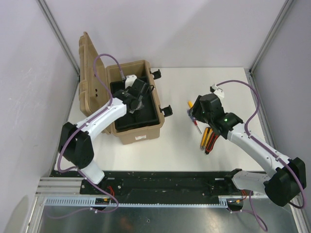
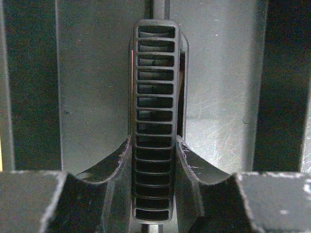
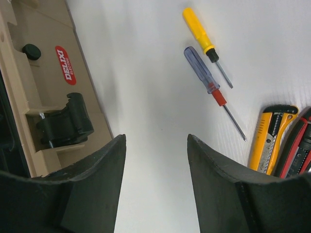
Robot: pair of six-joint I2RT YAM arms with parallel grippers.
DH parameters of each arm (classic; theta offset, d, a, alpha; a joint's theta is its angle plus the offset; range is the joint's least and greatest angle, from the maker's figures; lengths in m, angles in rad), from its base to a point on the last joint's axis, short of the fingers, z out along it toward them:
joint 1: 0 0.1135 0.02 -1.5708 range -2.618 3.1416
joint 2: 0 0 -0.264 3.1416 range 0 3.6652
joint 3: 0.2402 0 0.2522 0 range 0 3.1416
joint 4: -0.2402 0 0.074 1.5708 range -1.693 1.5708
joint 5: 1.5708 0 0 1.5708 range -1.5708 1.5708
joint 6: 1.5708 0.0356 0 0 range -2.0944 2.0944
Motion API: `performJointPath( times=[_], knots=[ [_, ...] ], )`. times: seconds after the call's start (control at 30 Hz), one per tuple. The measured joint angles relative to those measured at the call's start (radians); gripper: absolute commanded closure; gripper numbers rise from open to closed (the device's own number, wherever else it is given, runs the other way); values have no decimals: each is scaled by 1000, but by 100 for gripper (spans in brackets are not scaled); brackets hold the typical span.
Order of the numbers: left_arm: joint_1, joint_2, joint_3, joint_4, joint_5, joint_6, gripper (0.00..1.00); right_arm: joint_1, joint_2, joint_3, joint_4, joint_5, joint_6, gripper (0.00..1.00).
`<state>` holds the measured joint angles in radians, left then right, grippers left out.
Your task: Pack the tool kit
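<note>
The tan toolbox (image 1: 138, 136) stands open at the left, its lid (image 1: 90, 73) raised and its black inner tray (image 1: 146, 116) inside. My left gripper (image 1: 137, 103) reaches down into the tray. In the left wrist view the left gripper (image 2: 154, 145) is shut on a ribbed black handle (image 2: 154, 97) that stands upright over the tray floor (image 2: 214, 97). My right gripper (image 3: 156, 141) hangs open over bare table, between the toolbox wall (image 3: 43, 82) and the loose tools. A yellow screwdriver (image 3: 197, 29), a blue-handled screwdriver (image 3: 201, 70), a yellow knife (image 3: 267, 141) and a red-black handled tool (image 3: 296, 145) lie to its right.
A black latch (image 3: 65, 121) juts from the toolbox's side facing the right gripper (image 1: 192, 112). One more latch sticks out toward the table's middle. Grey walls close in the table on the left, back and right.
</note>
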<state>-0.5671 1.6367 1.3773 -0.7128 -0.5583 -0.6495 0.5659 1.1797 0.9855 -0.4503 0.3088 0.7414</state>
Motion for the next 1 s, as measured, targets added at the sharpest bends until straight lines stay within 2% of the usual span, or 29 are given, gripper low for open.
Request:
performJointPath(
  times=[0.53,0.67,0.73,0.77,1.0],
  knots=[
    [5,33,50,-39,17,-1,99,-8,0,-19,6,0,4,42],
    [5,37,52,-39,15,-1,84,-11,0,-23,7,-1,4,42],
    [5,37,52,-39,14,-1,68,-12,0,-23,7,-1,4,42],
    [5,37,52,-39,14,-1,63,-13,0,-23,6,-1,4,42],
    [11,40,52,-40,5,-6,39,-30,0,-23,6,0,10,41]
  ],
)
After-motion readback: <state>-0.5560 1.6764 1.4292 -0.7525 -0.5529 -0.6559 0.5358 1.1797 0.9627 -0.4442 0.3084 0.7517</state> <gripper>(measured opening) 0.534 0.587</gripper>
